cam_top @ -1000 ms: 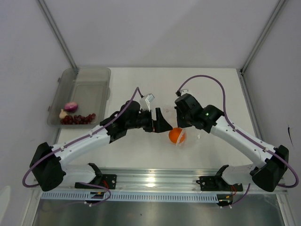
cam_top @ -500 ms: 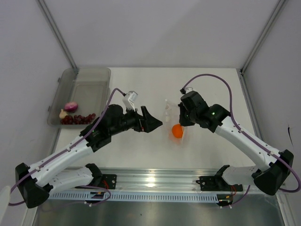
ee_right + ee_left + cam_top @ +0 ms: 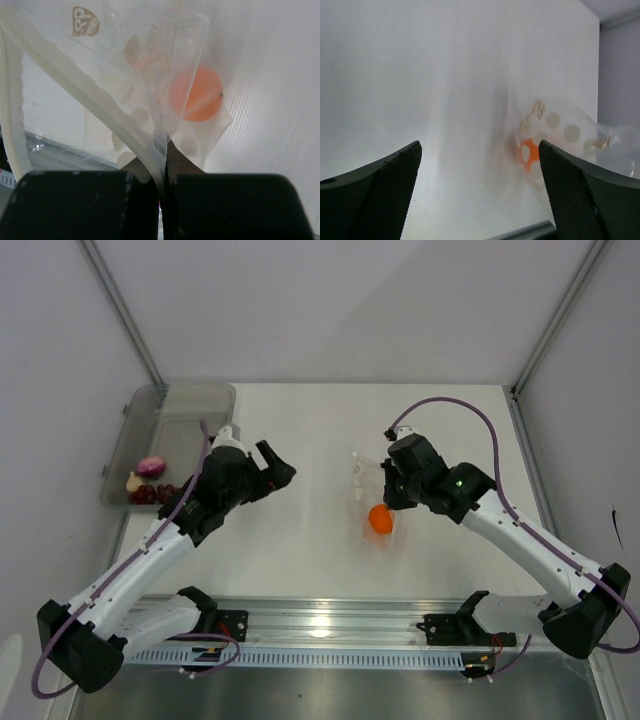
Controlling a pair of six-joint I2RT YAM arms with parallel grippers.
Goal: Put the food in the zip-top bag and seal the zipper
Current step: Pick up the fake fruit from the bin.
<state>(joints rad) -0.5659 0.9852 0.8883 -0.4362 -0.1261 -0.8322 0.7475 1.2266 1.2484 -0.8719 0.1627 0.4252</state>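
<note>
The zip-top bag (image 3: 125, 95), orange (image 3: 196, 95) inside, is being pinched at its rim by the closed right gripper (image 3: 164, 165) (loading underway); the wide-open, empty left gripper (image 3: 480, 165) is likely needing the onion (image 3: 151, 466) next.

A lab test rig — white table (image 3: 320, 430), aluminium posts (image 3: 122, 310), blank walls (image 3: 330, 300).

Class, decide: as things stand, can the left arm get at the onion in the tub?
Probably yes. The left claw is open and empty, and the onion lies uncovered in the open tub beside that arm. The claw points away, so it must turn.
</note>
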